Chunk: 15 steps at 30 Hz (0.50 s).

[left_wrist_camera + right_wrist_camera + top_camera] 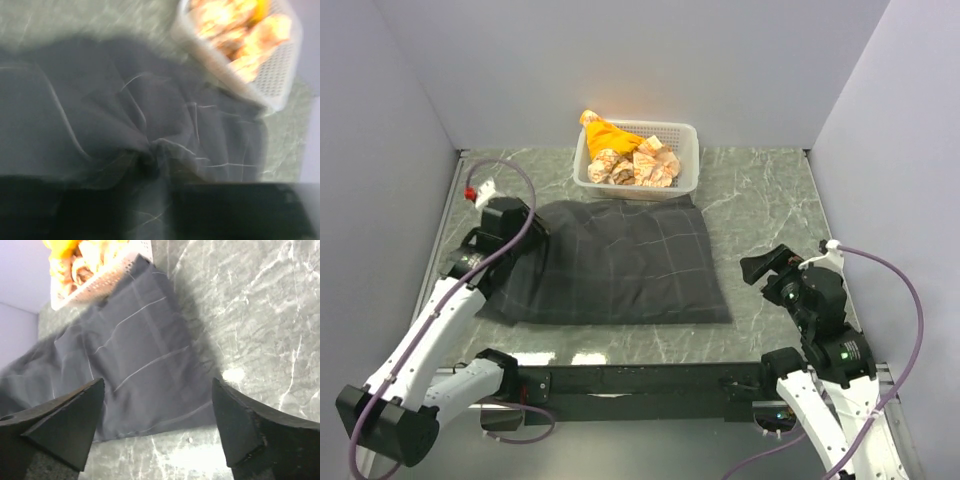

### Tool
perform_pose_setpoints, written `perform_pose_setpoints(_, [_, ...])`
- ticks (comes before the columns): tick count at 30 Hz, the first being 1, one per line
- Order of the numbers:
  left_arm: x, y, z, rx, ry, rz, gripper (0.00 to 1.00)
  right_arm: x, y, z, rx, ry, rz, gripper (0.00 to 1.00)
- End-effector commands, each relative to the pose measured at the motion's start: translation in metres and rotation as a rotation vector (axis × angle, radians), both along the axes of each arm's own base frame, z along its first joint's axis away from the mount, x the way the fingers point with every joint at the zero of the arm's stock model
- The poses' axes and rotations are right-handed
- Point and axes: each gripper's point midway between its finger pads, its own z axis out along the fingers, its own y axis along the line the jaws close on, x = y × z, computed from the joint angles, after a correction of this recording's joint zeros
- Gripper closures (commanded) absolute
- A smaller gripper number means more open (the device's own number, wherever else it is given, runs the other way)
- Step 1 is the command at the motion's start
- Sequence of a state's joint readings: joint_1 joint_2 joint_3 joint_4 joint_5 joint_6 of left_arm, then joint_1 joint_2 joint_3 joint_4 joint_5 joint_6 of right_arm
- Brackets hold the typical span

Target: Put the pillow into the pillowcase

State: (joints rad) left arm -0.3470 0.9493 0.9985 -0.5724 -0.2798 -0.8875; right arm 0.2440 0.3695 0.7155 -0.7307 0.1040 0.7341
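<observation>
The pillowcase lies spread on the marble table as a dark charcoal sheet with thin light check lines. The pillow shows in no view. My left gripper sits at the pillowcase's left end. In the blurred left wrist view its dark fingers stand close together, with a fold of the pillowcase bunched between them. My right gripper hovers over bare table just right of the case's near right corner. In the right wrist view the right gripper is open wide, with the pillowcase corner below and nothing between the fingers.
A white mesh basket holding orange-and-white cloth bundles stands against the back wall, touching the pillowcase's far edge. The same basket shows in the left wrist view, and the basket in the right wrist view. Grey walls close three sides.
</observation>
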Motion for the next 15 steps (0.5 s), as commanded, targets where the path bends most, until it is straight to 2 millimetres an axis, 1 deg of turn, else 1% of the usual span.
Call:
perform_pose_setpoints(1, [-0.014, -0.002, -0.039, -0.037, 0.061, -0.015, 0.40, 0.013, 0.003, 0.004, -0.029, -0.019, 0.019, 0.05])
perform_pose_setpoints(2, [-0.018, 0.000, -0.045, -0.061, 0.071, 0.015, 0.29, 0.023, 0.008, -0.012, -0.051, 0.032, 0.046, 0.04])
perform_pose_setpoints(3, [-0.023, 0.008, -0.058, -0.050, 0.087, 0.055, 0.11, 0.039, 0.017, -0.006, -0.036, -0.011, 0.075, 0.04])
perform_pose_setpoints(4, [-0.025, 0.011, -0.053, -0.061, 0.055, 0.065, 0.07, 0.047, 0.022, -0.011, -0.035, 0.004, 0.091, 0.04])
perform_pose_setpoints(5, [-0.026, 0.014, -0.054, -0.065, 0.049, 0.087, 0.05, 0.061, 0.029, -0.030, -0.054, 0.072, 0.120, 0.04])
perform_pose_setpoints(6, [-0.025, 0.015, -0.050, -0.067, 0.032, 0.091, 0.04, 0.078, 0.037, -0.025, -0.053, 0.031, 0.136, 0.04])
perform_pose_setpoints(7, [-0.022, 0.013, -0.047, -0.065, 0.018, 0.080, 0.04, 0.088, 0.040, -0.030, -0.063, 0.043, 0.145, 0.04])
perform_pose_setpoints(8, [-0.018, 0.012, -0.043, -0.065, 0.014, 0.077, 0.05, 0.100, 0.050, -0.050, -0.083, 0.108, 0.184, 0.04])
perform_pose_setpoints(9, [-0.015, 0.013, -0.045, -0.049, 0.026, 0.081, 0.07, 0.110, 0.060, -0.053, -0.091, 0.110, 0.209, 0.03])
perform_pose_setpoints(10, [-0.008, 0.022, -0.058, 0.002, 0.070, 0.138, 0.08, 0.115, 0.068, -0.062, -0.106, 0.138, 0.232, 0.03])
perform_pose_setpoints(11, [-0.008, 0.028, -0.066, 0.033, 0.107, 0.172, 0.09, 0.123, 0.077, -0.078, -0.134, 0.193, 0.262, 0.01])
perform_pose_setpoints(12, [-0.006, 0.036, -0.073, 0.063, 0.136, 0.216, 0.10, 0.127, 0.087, -0.083, -0.148, 0.196, 0.287, 0.00])
perform_pose_setpoints(13, [-0.002, 0.041, -0.089, 0.094, 0.180, 0.256, 0.12, 0.122, 0.108, -0.102, -0.173, 0.242, 0.349, 0.00])
perform_pose_setpoints(14, [0.002, 0.036, -0.102, 0.089, 0.190, 0.242, 0.13, 0.124, 0.119, -0.105, -0.176, 0.251, 0.372, 0.00])
perform_pose_setpoints(15, [0.005, 0.032, -0.109, 0.079, 0.200, 0.227, 0.17, 0.124, 0.129, -0.112, -0.183, 0.267, 0.395, 0.00])
